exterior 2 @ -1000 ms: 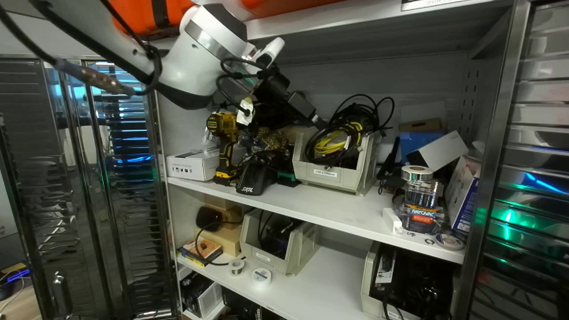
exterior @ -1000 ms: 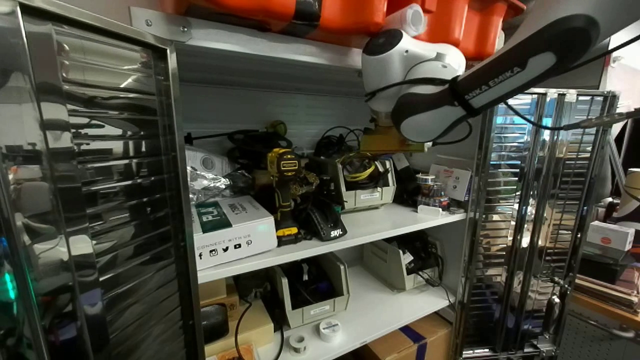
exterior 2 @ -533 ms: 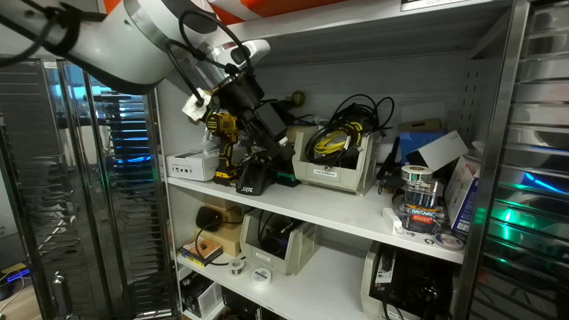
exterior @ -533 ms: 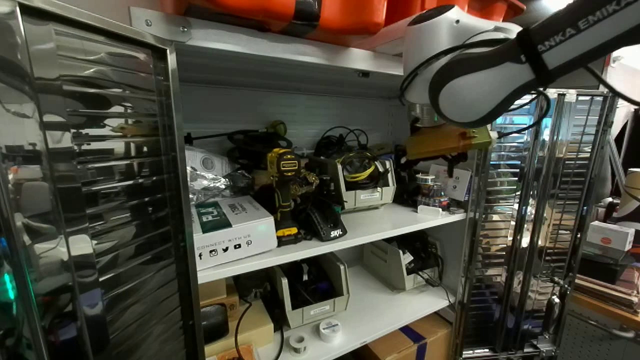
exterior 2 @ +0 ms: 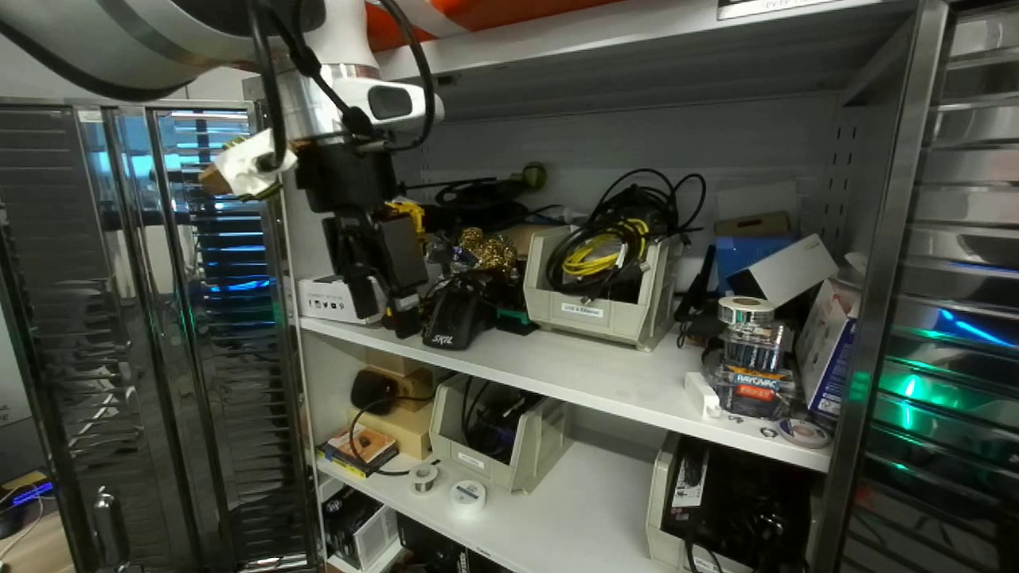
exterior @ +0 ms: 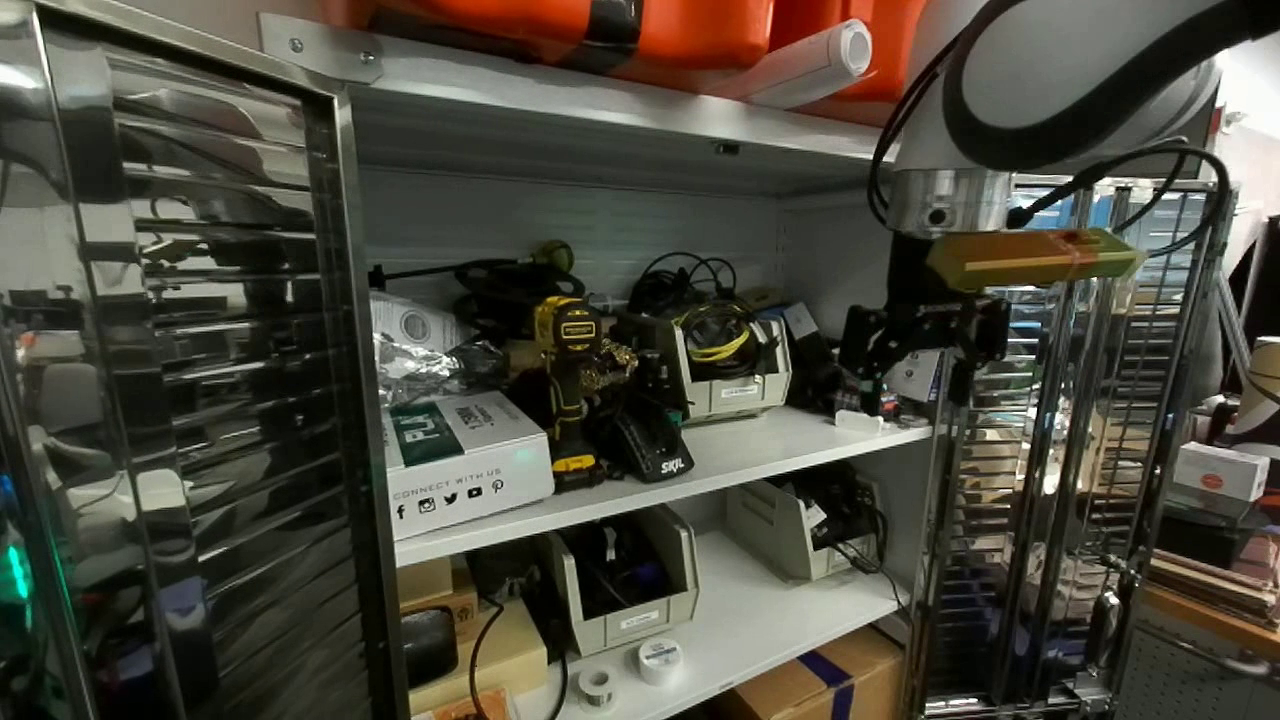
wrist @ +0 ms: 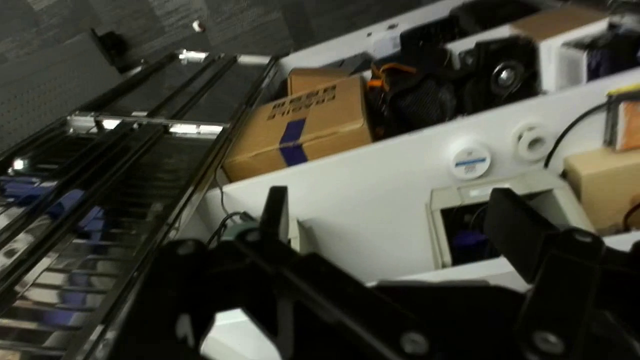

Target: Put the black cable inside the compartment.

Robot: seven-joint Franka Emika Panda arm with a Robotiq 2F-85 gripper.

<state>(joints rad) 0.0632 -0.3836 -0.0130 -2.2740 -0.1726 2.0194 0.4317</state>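
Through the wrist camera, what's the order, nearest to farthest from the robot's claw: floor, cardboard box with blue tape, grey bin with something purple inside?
From the gripper, in the wrist view:
1. Grey bin: on the lower shelf, right of centre.
2. Cardboard box: below that shelf, left of the bin.
3. Floor: lowest of all, along the picture's top.
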